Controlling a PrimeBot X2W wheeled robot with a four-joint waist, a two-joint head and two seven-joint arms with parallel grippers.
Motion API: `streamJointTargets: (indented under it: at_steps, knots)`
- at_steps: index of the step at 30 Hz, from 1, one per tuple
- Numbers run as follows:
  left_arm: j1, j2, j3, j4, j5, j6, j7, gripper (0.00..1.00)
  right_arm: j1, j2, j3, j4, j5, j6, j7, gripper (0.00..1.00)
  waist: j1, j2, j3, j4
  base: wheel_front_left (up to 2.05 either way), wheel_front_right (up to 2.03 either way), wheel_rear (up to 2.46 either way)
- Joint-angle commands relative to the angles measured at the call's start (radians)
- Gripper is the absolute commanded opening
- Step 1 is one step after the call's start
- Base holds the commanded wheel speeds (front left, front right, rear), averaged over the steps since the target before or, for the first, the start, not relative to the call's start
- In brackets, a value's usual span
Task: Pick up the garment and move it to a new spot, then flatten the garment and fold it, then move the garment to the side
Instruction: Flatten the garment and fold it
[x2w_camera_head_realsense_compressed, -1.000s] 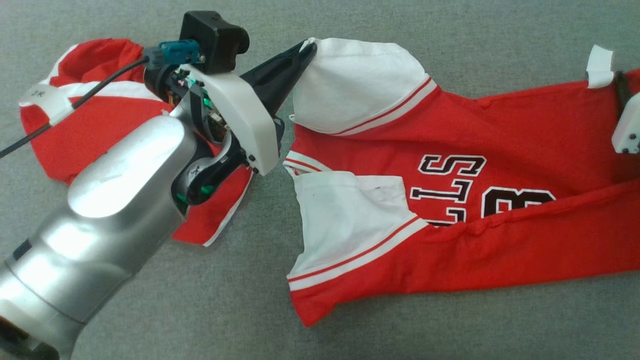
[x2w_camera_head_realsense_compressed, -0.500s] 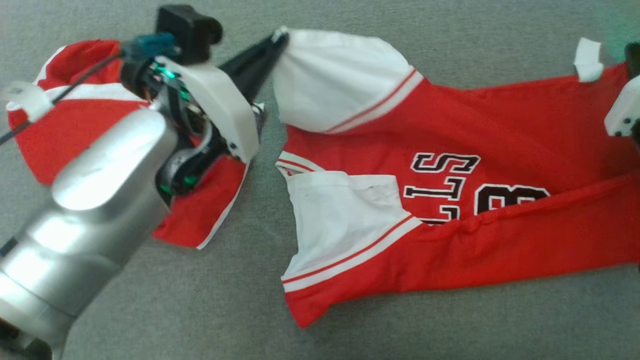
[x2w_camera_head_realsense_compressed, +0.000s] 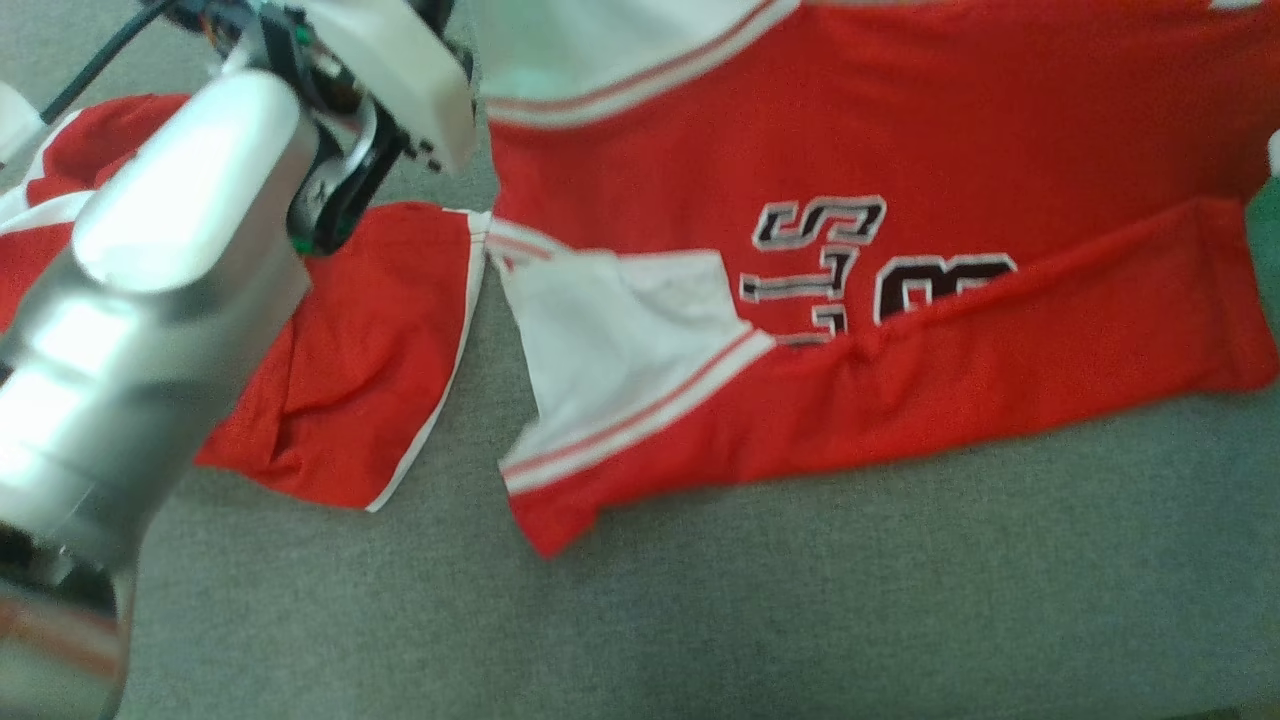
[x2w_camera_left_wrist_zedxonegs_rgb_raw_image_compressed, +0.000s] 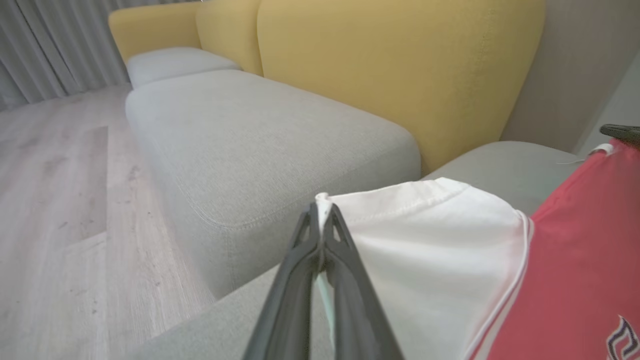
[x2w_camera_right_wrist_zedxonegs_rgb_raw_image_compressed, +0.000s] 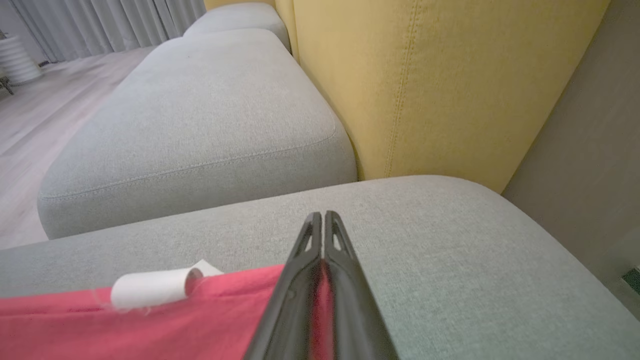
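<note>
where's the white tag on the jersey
In the right wrist view, the white tag sits on the red edge of the jersey, just left of the right gripper.

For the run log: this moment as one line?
step: folding | left gripper: shut on jersey, white sleeve | right gripper: shut on jersey, red edge | jersey: on grey cushion

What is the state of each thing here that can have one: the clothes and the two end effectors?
jersey, near long edge folded over its lettering, gripped at two points.
left end effector, shut on the white sleeve.
right end effector, shut on the jersey's red edge.
red shorts, rumpled on the grey cushion, not gripped.
white tag, curled.
</note>
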Motion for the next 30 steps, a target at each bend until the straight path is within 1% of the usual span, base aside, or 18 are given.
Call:
streamJointTargets:
  at_steps: [1, 5, 9, 12, 16, 20, 23, 26, 30]
  knots:
    - [-0.077, 0.020, 0.044, 0.006, 0.022, 0.009, -0.035, 0.00, -0.027, -0.023, 0.012, -0.027, 0.013, -0.001, -0.019, 0.00, -0.0001, 0.0000, 0.000, -0.002, 0.00, 0.00, 0.00]
    - [-0.109, -0.018, 0.044, 0.089, 0.052, 0.011, -0.119, 0.00, -0.033, -0.027, 0.023, -0.020, 0.031, -0.001, -0.058, 0.00, -0.0001, 0.0000, -0.005, -0.006, 0.00, 0.00, 0.00]
    - [-0.113, -0.035, 0.016, 0.150, 0.078, -0.009, -0.156, 0.00, -0.022, -0.030, 0.046, -0.019, 0.069, -0.001, -0.064, 0.00, -0.0001, 0.0000, -0.018, 0.000, 0.00, 0.00, 0.00]
    - [-0.099, -0.037, -0.002, 0.172, 0.081, -0.027, -0.164, 0.00, 0.007, -0.043, 0.082, -0.030, 0.105, -0.001, -0.049, 0.00, -0.0001, 0.0000, -0.036, 0.008, 0.00, 0.00, 0.00]
    - [-0.064, -0.019, -0.035, 0.166, 0.085, -0.045, -0.148, 0.00, 0.065, -0.070, 0.124, -0.050, 0.171, -0.001, -0.013, 0.00, -0.0001, 0.0000, -0.067, 0.015, 0.00, 0.00, 0.00]
    - [-0.003, 0.017, -0.068, 0.112, 0.070, -0.059, -0.101, 0.00, 0.138, -0.097, 0.179, -0.085, 0.247, -0.001, 0.062, 0.00, -0.0001, 0.0000, -0.106, 0.017, 0.00, 0.00, 0.00]
    - [0.056, 0.058, -0.101, 0.038, 0.053, -0.067, -0.037, 0.00, 0.194, -0.136, 0.219, -0.122, 0.300, -0.001, 0.120, 0.00, -0.0001, 0.0000, -0.134, 0.022, 0.00, 0.00, 0.00]
    - [0.123, 0.113, -0.127, -0.072, 0.030, -0.068, 0.019, 0.00, 0.245, -0.176, 0.252, -0.151, 0.339, -0.001, 0.170, 0.00, -0.0001, 0.0000, -0.160, 0.024, 0.00, 0.00, 0.00]
    - [0.227, 0.198, -0.149, -0.253, -0.022, -0.045, 0.107, 0.00, 0.294, -0.221, 0.284, -0.174, 0.375, -0.001, 0.238, 0.00, -0.0001, 0.0000, -0.180, 0.026, 0.00, 0.00, 0.00]
